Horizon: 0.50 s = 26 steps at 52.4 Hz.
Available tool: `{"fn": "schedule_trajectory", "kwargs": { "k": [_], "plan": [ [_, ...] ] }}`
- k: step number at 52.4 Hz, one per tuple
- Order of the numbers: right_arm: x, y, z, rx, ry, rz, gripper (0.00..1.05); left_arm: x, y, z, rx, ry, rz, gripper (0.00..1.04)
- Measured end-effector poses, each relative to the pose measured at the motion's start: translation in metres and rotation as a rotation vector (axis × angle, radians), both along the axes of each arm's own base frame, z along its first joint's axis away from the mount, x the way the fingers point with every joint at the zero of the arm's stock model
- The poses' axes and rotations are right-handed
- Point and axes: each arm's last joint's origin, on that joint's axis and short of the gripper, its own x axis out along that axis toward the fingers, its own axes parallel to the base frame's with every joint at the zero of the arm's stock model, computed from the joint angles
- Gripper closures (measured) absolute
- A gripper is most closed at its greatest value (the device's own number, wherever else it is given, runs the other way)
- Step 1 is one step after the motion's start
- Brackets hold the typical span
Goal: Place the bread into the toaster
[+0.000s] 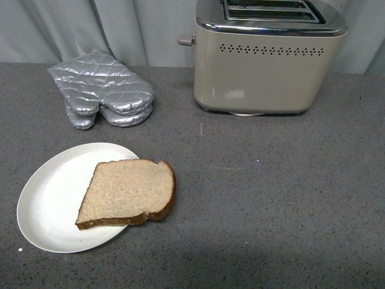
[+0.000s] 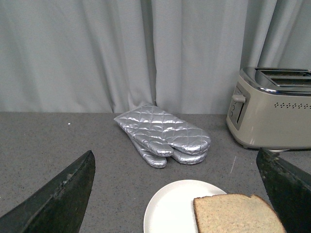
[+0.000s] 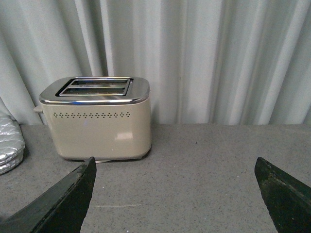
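Bread lay flat on white plate, crust edge overhanging rim, front-left on grey counter. Toaster stood well apart at back right, lever knob facing left. Silver quilted oven mitts lay behind plate. Left gripper spread wide above plate, holding nothing. Right gripper likewise wide, holding nothing, facing toaster.

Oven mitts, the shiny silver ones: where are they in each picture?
Front view: the mitts lie at the upper left, behind the plate and left of the toaster.
Left wrist view: the mitts lie between the plate and the curtain.
Right wrist view: only a silver edge shows, cut off beside the toaster.
Shared landmark: the toaster, seen in all three.
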Motion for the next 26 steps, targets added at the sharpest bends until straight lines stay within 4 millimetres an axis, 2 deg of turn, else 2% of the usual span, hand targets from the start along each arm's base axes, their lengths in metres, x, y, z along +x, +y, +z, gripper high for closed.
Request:
{"fn": "schedule_trajectory", "kwargs": {
  "k": [26],
  "plan": [
    [0.0, 0.0, 0.0, 0.0, 0.0, 0.0, 0.1, 0.0, 0.0, 0.0, 0.0, 0.0, 0.0, 0.07]
  ]
}}
